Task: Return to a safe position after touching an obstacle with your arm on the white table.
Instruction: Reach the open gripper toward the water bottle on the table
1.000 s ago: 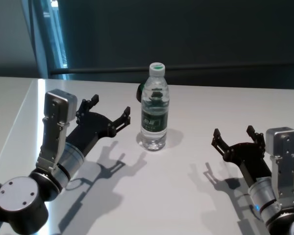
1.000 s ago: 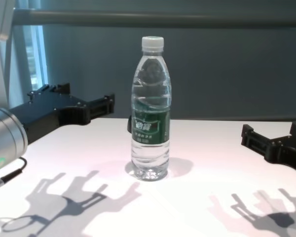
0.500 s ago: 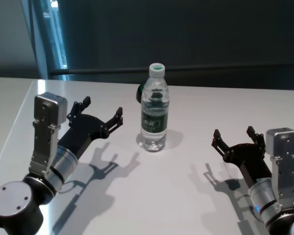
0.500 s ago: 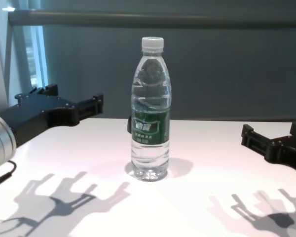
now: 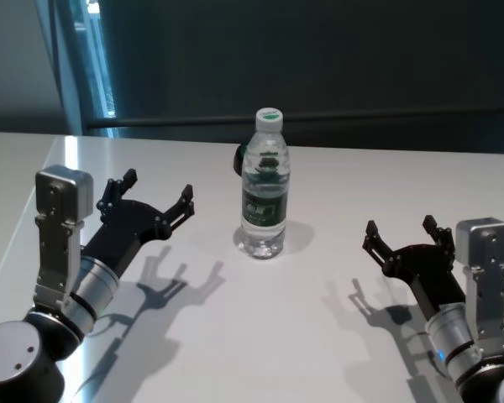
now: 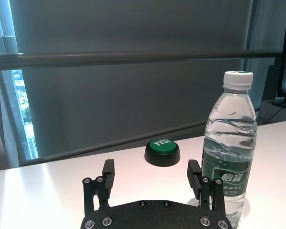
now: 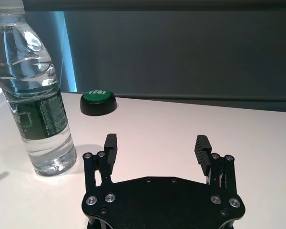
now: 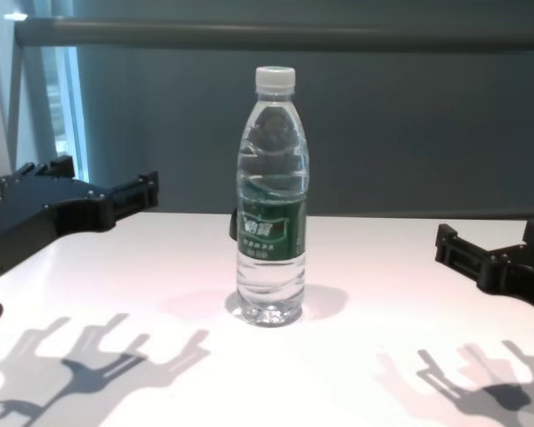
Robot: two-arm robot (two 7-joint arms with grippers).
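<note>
White, smooth flat tabletop (image 5: 260, 336) is seen spanning the whole work area, and every other item is carried on it. Two black grippers are held low over it. The left gripper (image 5: 155, 200) is positioned to the left of the bottle, apart from it, with its fingers spread wide and nothing held. The right gripper (image 5: 401, 237) is positioned well to the right of the bottle, likewise spread wide and empty. A tall clear plastic water bottle (image 5: 264, 186) with a white screw cap and a dark green label band is stood upright between them. A round black-based green push button (image 6: 162, 150) is located behind the bottle.
</note>
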